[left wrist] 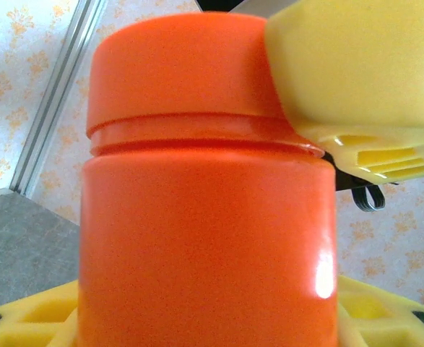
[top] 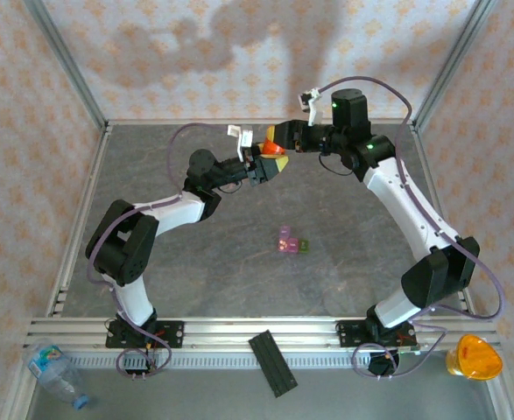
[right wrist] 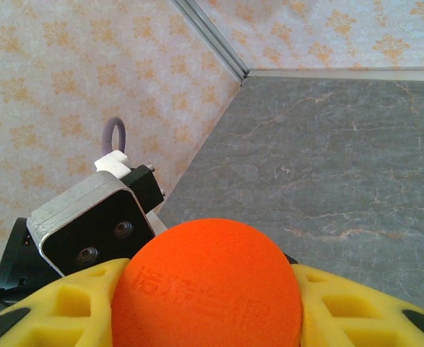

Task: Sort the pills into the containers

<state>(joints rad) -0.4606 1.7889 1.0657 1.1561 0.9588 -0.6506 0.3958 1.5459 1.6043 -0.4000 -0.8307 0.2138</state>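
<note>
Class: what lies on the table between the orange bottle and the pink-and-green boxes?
Nothing; the top view shows bare grey table between the orange bottle and the joined boxes.

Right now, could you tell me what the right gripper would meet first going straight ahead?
The cap of the orange bottle, sitting between its jaws; behind that, probably the left arm's camera.
</note>
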